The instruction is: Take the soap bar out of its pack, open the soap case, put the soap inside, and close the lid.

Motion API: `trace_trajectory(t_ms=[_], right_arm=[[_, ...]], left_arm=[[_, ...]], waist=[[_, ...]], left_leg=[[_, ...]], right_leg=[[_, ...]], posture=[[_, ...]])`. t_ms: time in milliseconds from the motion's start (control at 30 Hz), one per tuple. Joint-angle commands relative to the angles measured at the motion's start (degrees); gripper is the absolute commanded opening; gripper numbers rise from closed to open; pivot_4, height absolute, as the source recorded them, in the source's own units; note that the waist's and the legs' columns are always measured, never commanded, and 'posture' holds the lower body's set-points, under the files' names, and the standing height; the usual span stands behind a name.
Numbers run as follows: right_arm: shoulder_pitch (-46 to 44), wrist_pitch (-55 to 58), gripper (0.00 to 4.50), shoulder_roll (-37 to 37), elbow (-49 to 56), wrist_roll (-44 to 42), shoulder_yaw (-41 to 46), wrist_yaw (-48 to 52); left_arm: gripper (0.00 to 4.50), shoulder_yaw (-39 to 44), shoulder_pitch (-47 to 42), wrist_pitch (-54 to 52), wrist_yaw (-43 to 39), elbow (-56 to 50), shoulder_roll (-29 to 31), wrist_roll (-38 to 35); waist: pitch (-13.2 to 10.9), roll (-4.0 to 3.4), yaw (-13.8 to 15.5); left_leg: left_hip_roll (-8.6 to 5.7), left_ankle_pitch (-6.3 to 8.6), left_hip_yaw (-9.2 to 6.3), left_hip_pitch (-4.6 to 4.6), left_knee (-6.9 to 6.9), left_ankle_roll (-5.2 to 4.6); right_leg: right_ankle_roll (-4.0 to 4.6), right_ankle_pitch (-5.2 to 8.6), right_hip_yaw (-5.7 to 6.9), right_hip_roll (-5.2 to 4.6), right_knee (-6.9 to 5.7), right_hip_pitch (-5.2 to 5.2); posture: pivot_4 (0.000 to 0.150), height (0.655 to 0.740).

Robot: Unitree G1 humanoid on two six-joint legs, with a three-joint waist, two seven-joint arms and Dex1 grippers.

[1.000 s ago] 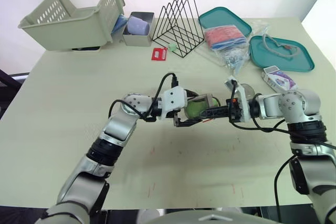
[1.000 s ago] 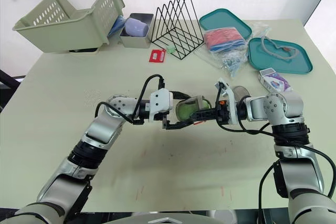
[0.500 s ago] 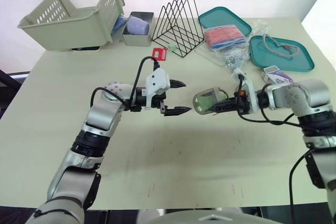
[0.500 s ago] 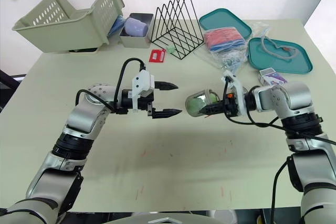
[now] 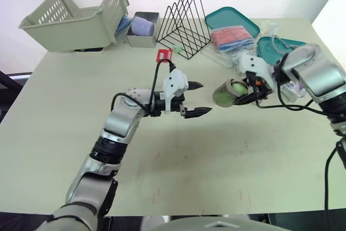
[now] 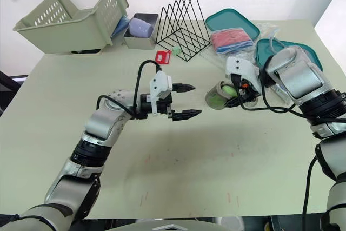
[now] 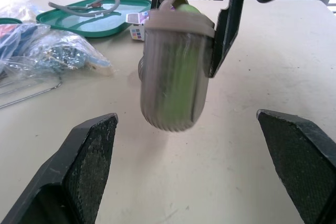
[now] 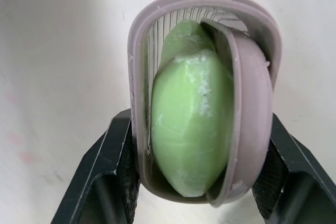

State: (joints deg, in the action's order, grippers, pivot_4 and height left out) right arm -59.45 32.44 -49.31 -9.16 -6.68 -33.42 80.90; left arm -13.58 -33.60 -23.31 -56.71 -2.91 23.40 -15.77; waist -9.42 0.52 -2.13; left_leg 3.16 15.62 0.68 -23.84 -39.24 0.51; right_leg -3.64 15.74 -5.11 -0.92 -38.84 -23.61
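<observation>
A translucent grey soap case (image 5: 228,92) hangs a little above the table, right of centre. My right gripper (image 5: 241,93) is shut on its sides. The green soap bar (image 8: 191,124) sits inside, and the lid (image 8: 252,114) stands ajar so the soap shows in the gap. To the case's left my left gripper (image 5: 204,98) is open, a short way off and pointing at it, holding nothing. Its two black fingers (image 7: 89,156) frame the case (image 7: 176,72) in the left wrist view. A white and purple soap pack (image 7: 136,26) lies behind the case near a teal tray.
Plastic bags with red contents (image 5: 233,40) and two teal trays (image 5: 231,20) (image 5: 270,52) lie just behind the right gripper. A black wire rack (image 5: 184,25), a grey bin (image 5: 142,30), a beige basket (image 5: 75,20) and a red card (image 5: 164,54) stand along the back.
My left gripper let go of the case and drew back open, then edged right again. The right gripper carried the case right and farther back, toward the bags, and turned it.
</observation>
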Motion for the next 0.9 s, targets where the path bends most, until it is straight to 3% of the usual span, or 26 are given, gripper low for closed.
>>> trace_trajectory(t_ms=[33,400,900], right_arm=[[-1.88,-4.1,2.1,-0.02,4.55,5.77,-0.93,1.41],[-2.05,-1.14,2.1,2.68,10.39,17.14,-5.52,2.73],[-0.67,2.78,2.1,8.01,8.82,21.63,-6.07,5.1]], left_arm=[[4.5,-1.38,-0.66,-0.35,2.11,-2.73,-1.78,0.79],[4.5,-5.85,-0.17,-0.98,5.52,-0.5,-5.45,4.13],[4.5,-6.1,-2.94,3.04,5.66,6.36,-7.2,7.12]], waist=[[0.0,0.0,-0.02],[0.0,0.0,0.14],[0.02,0.0,-0.22]], left_leg=[[0.0,0.0,0.01,0.0,0.0,0.0],[-0.01,-0.01,0.0,0.02,-0.02,0.01],[0.0,-0.01,-0.01,0.1,-0.02,0.01]], right_leg=[[0.0,0.0,-0.01,-0.01,-0.01,-0.01],[0.01,0.0,0.0,-0.02,-0.03,0.0],[0.01,0.0,0.0,0.01,-0.07,0.04]], posture=[[0.15,0.74],[0.15,0.74],[0.15,0.74]])
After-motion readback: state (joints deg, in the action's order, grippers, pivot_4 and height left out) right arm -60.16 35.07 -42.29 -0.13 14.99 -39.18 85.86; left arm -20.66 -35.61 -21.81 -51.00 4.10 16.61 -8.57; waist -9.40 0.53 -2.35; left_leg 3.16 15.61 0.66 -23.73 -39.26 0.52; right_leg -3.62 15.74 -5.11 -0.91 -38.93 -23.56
